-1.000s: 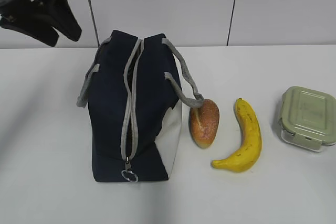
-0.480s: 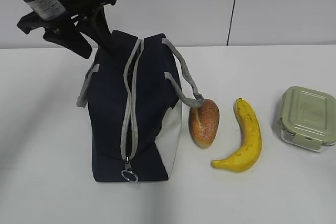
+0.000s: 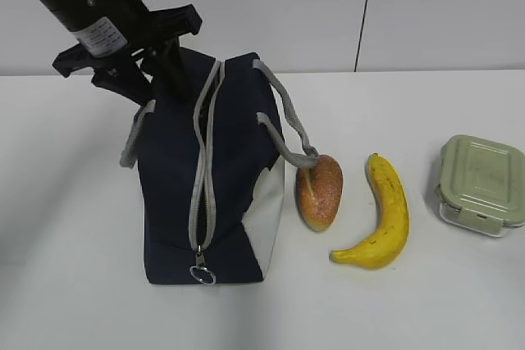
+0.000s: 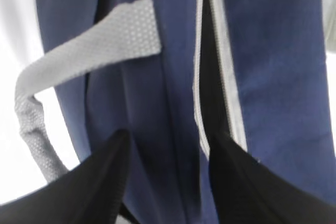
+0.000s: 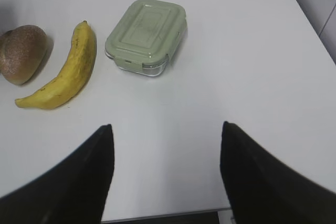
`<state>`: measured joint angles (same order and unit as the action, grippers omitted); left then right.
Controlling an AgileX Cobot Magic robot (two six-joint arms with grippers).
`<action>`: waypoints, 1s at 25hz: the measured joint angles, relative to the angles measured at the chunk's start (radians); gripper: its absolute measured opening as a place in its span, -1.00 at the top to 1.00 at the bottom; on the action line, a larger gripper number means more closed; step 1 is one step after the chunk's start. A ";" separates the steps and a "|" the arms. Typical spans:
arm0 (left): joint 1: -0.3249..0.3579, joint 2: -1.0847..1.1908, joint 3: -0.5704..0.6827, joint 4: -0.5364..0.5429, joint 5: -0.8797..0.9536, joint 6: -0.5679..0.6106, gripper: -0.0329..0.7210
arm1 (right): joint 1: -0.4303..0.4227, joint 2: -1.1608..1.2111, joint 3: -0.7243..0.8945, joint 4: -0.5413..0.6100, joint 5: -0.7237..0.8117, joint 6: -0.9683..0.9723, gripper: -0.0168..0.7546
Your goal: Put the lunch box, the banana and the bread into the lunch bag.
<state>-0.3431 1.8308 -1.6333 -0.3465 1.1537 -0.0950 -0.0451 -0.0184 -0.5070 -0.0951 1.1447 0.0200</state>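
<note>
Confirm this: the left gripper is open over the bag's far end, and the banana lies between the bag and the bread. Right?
Not quite. The bread lies between the bag and the banana, as the exterior view shows. The left gripper is indeed open over the bag's far end.

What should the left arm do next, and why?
Probably lower the open left gripper onto the bag top beside the zipper and grip the fabric. The opening looks like a narrow slit, and bread, banana and box are all outside.
</note>
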 joint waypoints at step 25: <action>-0.002 0.000 0.000 0.000 -0.022 -0.001 0.92 | 0.000 0.000 0.000 0.000 -0.002 0.000 -0.27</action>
<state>-0.3450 1.8310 -1.6333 -0.3465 1.1312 -0.0962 -0.0451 -0.0184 -0.5070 -0.0951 1.1428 0.0200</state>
